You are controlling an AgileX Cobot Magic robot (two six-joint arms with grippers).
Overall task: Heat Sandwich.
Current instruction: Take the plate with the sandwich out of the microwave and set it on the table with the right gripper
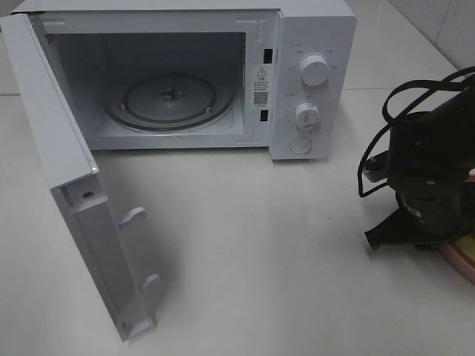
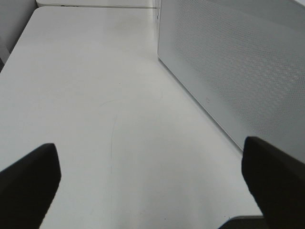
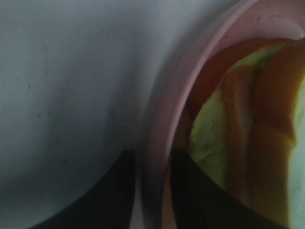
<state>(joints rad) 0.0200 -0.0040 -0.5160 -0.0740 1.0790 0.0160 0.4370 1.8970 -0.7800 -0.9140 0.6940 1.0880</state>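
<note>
the white tabletop [image 1: 245, 245] carried a white microwave [image 1: 312, 81] at the far side, its door [image 1: 82, 222] swung wide toward the near left and the glass turntable [image 1: 169, 100] bare inside. the right arm [image 1: 434, 170], black and cabled, stood over the right edge. there a pink plate [image 3: 164, 124] held the sandwich [image 3: 248, 138], green filling and tan crust showing. the right gripper [image 3: 151, 191] straddled the plate's rim with one finger outside and one inside, jaws parted narrowly; whether they pressed the rim i could not tell. the left gripper [image 2: 150, 183] hung wide open over bare tabletop beside the microwave's side wall, holding nothing.
</note>
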